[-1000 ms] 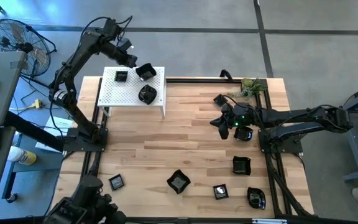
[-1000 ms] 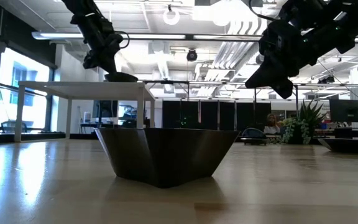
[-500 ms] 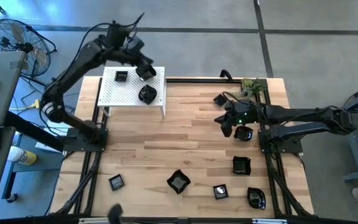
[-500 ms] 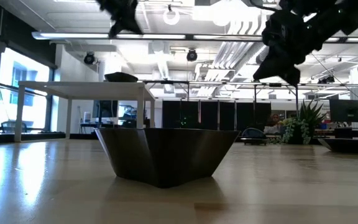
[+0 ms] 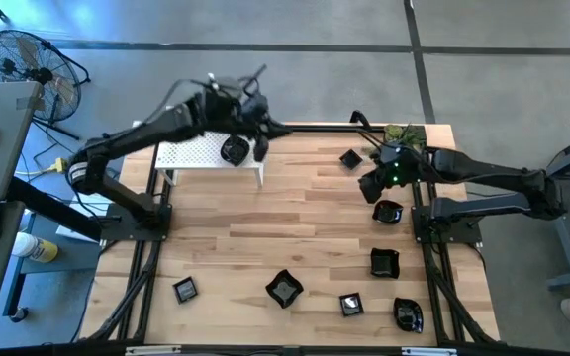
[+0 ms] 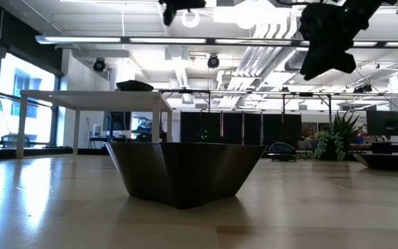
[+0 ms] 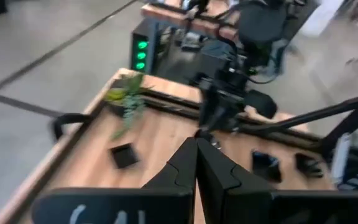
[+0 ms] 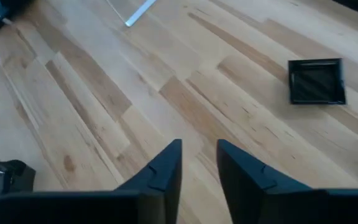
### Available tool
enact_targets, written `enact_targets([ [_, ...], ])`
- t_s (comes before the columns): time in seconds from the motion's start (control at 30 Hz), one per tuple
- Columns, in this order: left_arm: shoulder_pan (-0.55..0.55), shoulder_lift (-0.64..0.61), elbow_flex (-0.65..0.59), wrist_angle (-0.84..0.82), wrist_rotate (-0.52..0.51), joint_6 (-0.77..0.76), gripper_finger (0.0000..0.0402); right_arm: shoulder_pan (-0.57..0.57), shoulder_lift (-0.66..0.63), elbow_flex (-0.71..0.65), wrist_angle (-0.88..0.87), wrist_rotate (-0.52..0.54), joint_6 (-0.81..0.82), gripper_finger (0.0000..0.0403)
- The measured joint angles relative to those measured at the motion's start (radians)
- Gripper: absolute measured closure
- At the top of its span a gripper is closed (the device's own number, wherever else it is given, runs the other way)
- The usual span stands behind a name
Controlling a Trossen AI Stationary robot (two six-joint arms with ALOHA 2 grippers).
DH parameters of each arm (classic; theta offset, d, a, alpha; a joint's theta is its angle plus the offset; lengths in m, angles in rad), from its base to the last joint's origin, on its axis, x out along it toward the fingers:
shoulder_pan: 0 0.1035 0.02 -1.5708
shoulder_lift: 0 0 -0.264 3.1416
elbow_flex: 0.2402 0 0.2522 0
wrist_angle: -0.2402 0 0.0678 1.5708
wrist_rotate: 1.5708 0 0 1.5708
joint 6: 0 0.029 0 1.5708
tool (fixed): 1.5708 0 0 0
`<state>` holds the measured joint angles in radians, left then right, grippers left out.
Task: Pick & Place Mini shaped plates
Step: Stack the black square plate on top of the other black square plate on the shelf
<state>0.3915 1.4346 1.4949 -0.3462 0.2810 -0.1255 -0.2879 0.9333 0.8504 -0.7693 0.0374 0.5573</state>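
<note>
Several mini shaped plates, small and glossy black, lie on the wooden table: a square one (image 5: pixel 350 158) (image 8: pixel 316 81) at the far right, one (image 5: pixel 388 212) under my right arm, and others (image 5: pixel 384 263) (image 5: pixel 284 289) (image 5: pixel 185 290) toward the near edge. Another plate (image 5: pixel 234 150) rests on the white perforated stand (image 5: pixel 191 153). My left gripper (image 5: pixel 261 146) (image 7: pixel 196 149) hangs shut and empty above the stand's right end. My right gripper (image 5: pixel 372 186) (image 8: pixel 199 152) hovers open over bare wood near the square plate, with nothing between its fingers.
A green plant sprig (image 5: pixel 402 135) lies at the far right corner. A black frame rail (image 5: pixel 305 128) runs along the table's far edge. The low view is filled by one angular plate (image 6: pixel 185 173) close to the camera. Bare wood (image 5: pixel 295 218) lies mid-table.
My left gripper has risen from the stand's far side and swung toward the table's right, ending over the stand's right end. My right gripper has lifted and drifted a little toward the table's far right.
</note>
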Motion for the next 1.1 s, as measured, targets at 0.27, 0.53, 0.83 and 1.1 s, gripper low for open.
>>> enact_targets([
  [0.27,-0.072,-0.076,-0.326,0.384,-0.005,-0.18,0.0401,-0.046,0.003,-0.054,-0.021,-0.153,-0.012,0.0267],
  [0.53,-0.078,-0.242,-0.476,0.426,-0.073,-0.194,0.0401,0.044,0.001,-0.098,-0.05,-0.375,-0.02,0.0266],
  [0.83,-0.078,-0.392,-0.648,0.428,-0.104,-0.212,0.0401,0.407,0.122,-0.097,0.098,-0.331,0.088,0.0266],
  [1.1,-0.078,-0.459,-0.723,0.418,-0.052,-0.239,0.0401,0.667,0.38,-0.097,0.314,-0.344,0.187,0.0202],
])
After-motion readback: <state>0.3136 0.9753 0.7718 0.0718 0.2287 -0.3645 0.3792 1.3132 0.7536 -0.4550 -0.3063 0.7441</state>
